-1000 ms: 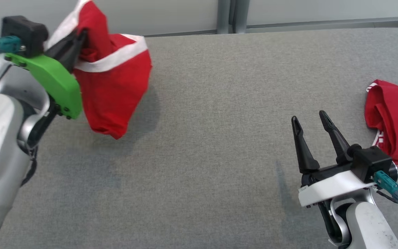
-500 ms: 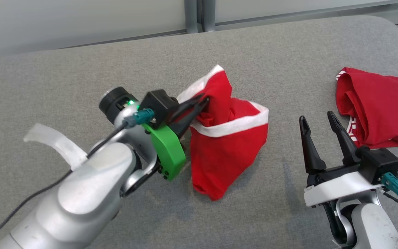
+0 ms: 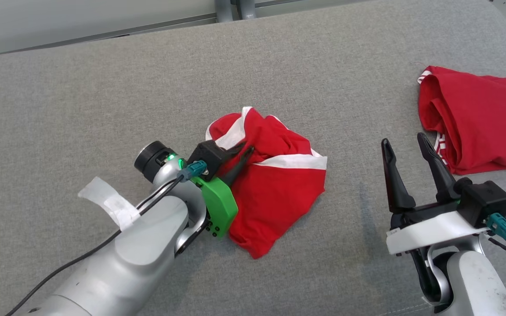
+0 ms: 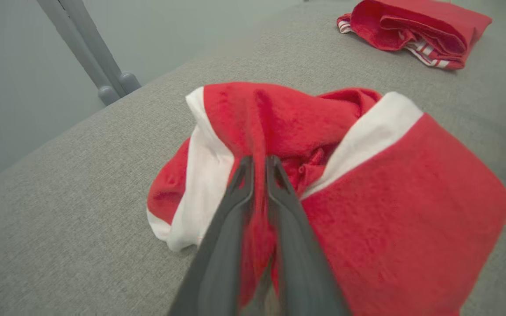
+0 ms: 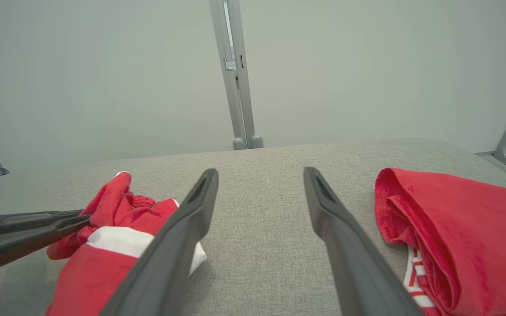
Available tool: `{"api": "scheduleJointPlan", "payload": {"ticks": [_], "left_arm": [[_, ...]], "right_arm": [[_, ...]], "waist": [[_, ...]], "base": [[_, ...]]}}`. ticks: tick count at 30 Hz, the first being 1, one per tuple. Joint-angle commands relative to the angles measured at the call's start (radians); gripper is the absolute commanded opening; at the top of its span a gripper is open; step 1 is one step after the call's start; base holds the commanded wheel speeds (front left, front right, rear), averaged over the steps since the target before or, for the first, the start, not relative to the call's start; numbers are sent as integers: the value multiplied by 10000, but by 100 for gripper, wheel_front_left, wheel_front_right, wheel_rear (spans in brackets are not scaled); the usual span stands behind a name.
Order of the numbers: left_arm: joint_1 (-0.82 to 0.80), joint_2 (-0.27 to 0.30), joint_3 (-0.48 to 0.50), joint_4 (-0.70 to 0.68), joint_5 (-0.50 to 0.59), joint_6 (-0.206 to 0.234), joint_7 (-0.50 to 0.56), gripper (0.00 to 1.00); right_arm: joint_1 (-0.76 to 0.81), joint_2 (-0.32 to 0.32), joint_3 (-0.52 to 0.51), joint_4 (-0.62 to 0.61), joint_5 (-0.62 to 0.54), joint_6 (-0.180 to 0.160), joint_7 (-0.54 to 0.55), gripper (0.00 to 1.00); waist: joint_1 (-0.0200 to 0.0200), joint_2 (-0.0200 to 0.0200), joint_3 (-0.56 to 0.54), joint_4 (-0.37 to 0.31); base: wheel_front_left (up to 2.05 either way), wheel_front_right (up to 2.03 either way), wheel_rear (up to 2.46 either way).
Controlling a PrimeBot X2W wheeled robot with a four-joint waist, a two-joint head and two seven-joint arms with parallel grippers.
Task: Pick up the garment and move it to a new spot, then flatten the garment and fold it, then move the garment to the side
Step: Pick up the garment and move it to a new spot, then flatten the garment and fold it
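The left gripper (image 3: pixel 247 150) is clenching a fold of the red cloth garment with white bands (image 3: pixel 275 193), lying crumpled at the middle of the grey woven tabletop (image 3: pixel 103 96), limp and light, probably best taken by its hem, while the right gripper (image 3: pixel 402 141) is hovering spread, empty

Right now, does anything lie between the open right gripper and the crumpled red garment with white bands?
Nothing visible: only bare grey fabric surface separates the right gripper from the garment, which the left gripper pinches. The folded red cloth lies on the other side.
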State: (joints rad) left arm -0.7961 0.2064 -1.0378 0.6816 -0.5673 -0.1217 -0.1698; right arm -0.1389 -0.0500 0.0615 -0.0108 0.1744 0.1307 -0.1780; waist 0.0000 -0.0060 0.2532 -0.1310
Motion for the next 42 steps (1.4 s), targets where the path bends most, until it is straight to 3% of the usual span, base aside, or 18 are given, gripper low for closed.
{"api": "scheduleJointPlan", "payload": {"ticks": [1, 10, 22, 31, 32, 34, 35, 38, 42], "left_arm": [[-151, -90, 127, 226, -99, 108, -190, 100], [8, -679, 790, 786, -436, 473, -869, 100], [1034, -393, 657, 215, -784, 264, -798, 100], [1156, -436, 624, 520, -966, 290, -709, 100], [1103, -473, 619, 574, -983, 281, -724, 86], [1006, -534, 645, 721, -1022, 250, -739, 14], [957, -534, 644, 811, -1004, 240, -749, 0], [831, -519, 685, 936, -969, 242, -788, 0], [459, -393, 1213, 881, -837, 586, -938, 0]], "right_arm": [[-107, -15, -53, 24, -3, -2, -49, 100], [73, -15, -217, -24, -89, -2, -26, 100], [285, -15, -280, -171, -131, -1, 108, 100], [245, -17, -157, -223, -157, -1, 168, 100], [237, -17, -162, -224, -166, -2, 157, 100], [235, -15, -160, -229, -178, -2, 165, 100], [245, -15, -156, -234, -184, -2, 165, 100], [275, -15, -153, -241, -182, -1, 154, 100], [304, -15, -143, -212, -165, -1, 107, 100]], "waist": [[0, 60, -13, 30], [0, 60, -263, 488], [0, 60, -518, 828], [0, 60, -518, 611], [0, 60, -513, 571], [0, 60, -504, 494], [0, 60, -499, 460], [0, 60, -495, 398], [0, 60, -487, 306]], "base": [[0, 0, 0], [0, 0, 0], [0, 0, 0], [0, 0, 0], [0, 0, 0], [0, 0, 0], [0, 0, 0], [0, 0, 0], [0, 0, 0]]}}
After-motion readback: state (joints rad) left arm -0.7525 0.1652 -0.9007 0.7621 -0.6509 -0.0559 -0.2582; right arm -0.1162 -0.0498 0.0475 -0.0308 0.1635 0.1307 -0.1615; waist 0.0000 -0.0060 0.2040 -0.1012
